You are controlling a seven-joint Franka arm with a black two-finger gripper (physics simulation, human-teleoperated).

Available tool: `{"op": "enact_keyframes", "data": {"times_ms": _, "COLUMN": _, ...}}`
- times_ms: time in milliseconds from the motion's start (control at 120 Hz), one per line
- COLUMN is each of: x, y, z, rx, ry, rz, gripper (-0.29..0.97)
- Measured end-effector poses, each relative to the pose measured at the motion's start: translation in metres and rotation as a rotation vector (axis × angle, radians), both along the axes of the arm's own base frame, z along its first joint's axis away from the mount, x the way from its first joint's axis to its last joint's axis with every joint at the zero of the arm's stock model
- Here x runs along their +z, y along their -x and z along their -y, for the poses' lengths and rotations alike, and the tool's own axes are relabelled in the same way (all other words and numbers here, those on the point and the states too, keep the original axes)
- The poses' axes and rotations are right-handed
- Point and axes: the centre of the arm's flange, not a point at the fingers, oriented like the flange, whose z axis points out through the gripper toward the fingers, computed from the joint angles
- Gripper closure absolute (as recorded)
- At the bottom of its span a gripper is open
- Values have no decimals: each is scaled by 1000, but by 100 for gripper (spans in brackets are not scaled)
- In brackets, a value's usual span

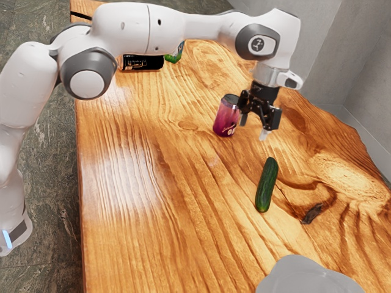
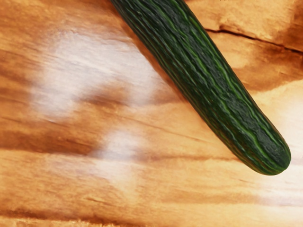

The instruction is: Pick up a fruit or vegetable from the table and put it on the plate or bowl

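**Cucumber (image 1: 266, 184) not yet grasped: task at the approach stage**

Purple can (image 1: 227, 116) stood upright on the wooden table (image 1: 134, 201), just beside the gripper (image 1: 254, 127) on the exterior view's left. The fingers stood apart with nothing between them, raised clear of the wood. The cucumber lay flat on the table, below the gripper in the exterior view and slightly to its right, apart from both fingers. In the wrist view its rounded end (image 2: 203, 80) lay under the hand. A pale grey dish (image 1: 305, 278), plate or bowl undetermined, sat at the near edge, apart from the cucumber. Judgement: nothing completed; descent, grasp, carry and placement all remained.
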Motion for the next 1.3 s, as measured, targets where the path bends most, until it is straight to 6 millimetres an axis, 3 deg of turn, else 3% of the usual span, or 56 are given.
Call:
{"op": "enact_keyframes", "data": {"times_ms": 133, "x": -15, "y": -4, "z": -8, "rx": 139, "ry": -44, "rz": -53, "gripper": 0}}
{"op": "enact_keyframes", "data": {"times_ms": 275, "x": -10, "y": -8, "z": -5, "rx": 273, "ry": -80, "rz": -37, "gripper": 0}}
{"op": "enact_keyframes", "data": {"times_ms": 483, "x": -5, "y": -20, "z": 46, "rx": 343, "ry": -48, "rz": 51, "gripper": 0}}
{"op": "enact_keyframes", "data": {"times_ms": 708, "x": -47, "y": -40, "z": 66, "rx": 433, "ry": -55, "rz": 49, "gripper": 0}}
{"op": "enact_keyframes", "data": {"times_ms": 1083, "x": -107, "y": -60, "z": 70, "rx": 559, "ry": -86, "rz": 4, "gripper": 0}}
{"op": "enact_keyframes", "data": {"times_ms": 1300, "x": -129, "y": -66, "z": 66, "rx": 607, "ry": -102, "rz": -15, "gripper": 0}}
